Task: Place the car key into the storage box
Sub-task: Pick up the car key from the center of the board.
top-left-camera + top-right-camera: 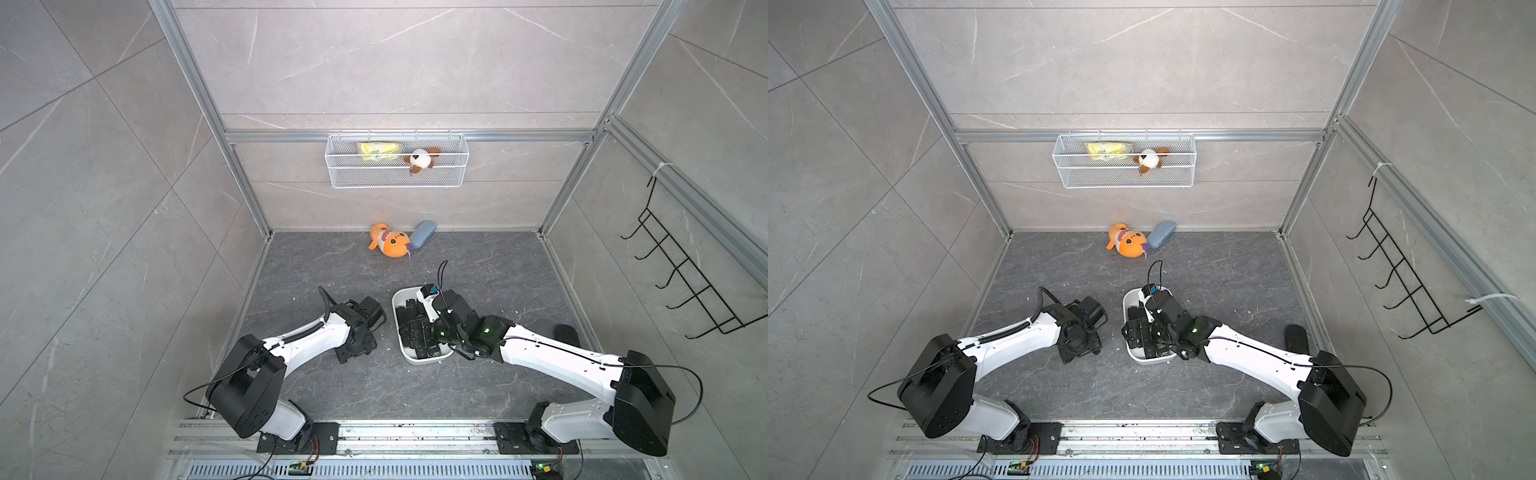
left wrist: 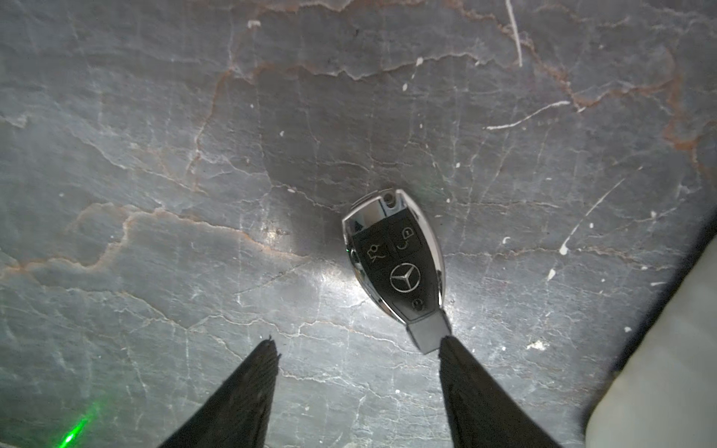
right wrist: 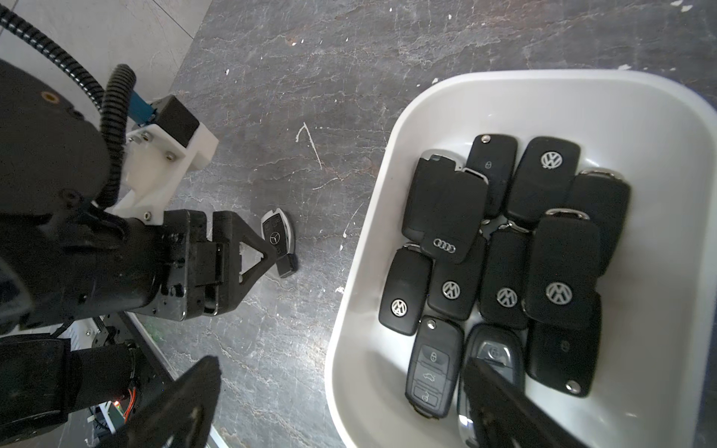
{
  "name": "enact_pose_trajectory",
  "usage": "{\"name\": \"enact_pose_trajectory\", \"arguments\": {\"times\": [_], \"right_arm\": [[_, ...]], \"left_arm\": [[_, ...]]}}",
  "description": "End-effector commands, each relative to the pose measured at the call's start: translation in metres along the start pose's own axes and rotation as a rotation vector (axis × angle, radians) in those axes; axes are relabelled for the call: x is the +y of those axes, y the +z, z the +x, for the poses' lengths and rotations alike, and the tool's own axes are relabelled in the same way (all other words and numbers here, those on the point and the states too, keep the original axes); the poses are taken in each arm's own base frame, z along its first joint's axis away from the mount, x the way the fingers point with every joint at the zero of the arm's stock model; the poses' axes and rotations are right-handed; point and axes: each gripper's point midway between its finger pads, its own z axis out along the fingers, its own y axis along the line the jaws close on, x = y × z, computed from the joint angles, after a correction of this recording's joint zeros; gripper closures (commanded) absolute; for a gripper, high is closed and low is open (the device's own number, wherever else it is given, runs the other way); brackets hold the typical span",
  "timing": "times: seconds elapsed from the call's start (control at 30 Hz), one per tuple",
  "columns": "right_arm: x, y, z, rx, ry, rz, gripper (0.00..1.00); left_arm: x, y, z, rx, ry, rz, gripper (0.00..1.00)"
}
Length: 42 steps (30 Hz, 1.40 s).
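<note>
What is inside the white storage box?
Black car keys, piled and overlapping, several with VW badges. Lower keys are partly covered; the right tool hides part of one.

Open dark marbled tabletop point(image 3: 310, 97) beside the shallow white plastic tub point(image 3: 582, 89); right gripper point(image 3: 342, 360) straddles its rim, black key fobs point(image 3: 558, 271) crowding inside.

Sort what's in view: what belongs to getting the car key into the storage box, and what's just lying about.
Job: car key, on the table; storage box, holding other keys; left gripper, fingers open by the key.
Lying about: orange plush fish; blue-grey case; wire basket with its plush dog and yellow packet; black hook rack.
</note>
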Motion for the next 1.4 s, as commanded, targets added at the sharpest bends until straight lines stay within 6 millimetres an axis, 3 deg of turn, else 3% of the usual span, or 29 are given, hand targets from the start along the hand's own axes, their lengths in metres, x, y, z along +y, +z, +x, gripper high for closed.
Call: {"name": "enact_pose_trajectory", "arguments": {"times": [0.0,0.13,0.4,0.6,0.87,1.13,1.37], "right_arm": [[0.007,-0.002,-0.007,-0.010,-0.017,-0.014,0.01],[0.007,-0.002,-0.006,-0.010,-0.015,-0.014,0.00],[0.005,-0.003,-0.005,-0.007,-0.016,-0.005,0.00],[0.007,0.000,-0.005,-0.001,-0.017,-0.011,0.00],[0.008,-0.001,-0.007,-0.001,-0.020,-0.013,0.00],[0.015,-0.006,-0.004,0.002,-0.034,-0.055,0.00],[0.025,-0.006,-0.001,0.009,-0.038,-0.125,0.00]], "left_arm": [[-0.005,0.000,-0.002,-0.015,0.020,0.040,0.26],[-0.012,0.003,-0.001,-0.009,0.074,0.053,0.26],[-0.007,-0.010,-0.011,-0.061,0.293,0.010,0.26],[0.002,0.001,-0.007,-0.022,0.421,-0.055,0.23],[-0.014,0.020,-0.013,-0.012,0.528,-0.051,0.22],[-0.024,0.029,-0.021,0.017,0.534,0.015,0.30],[-0.026,0.037,-0.014,0.066,0.549,0.038,0.37]]}}
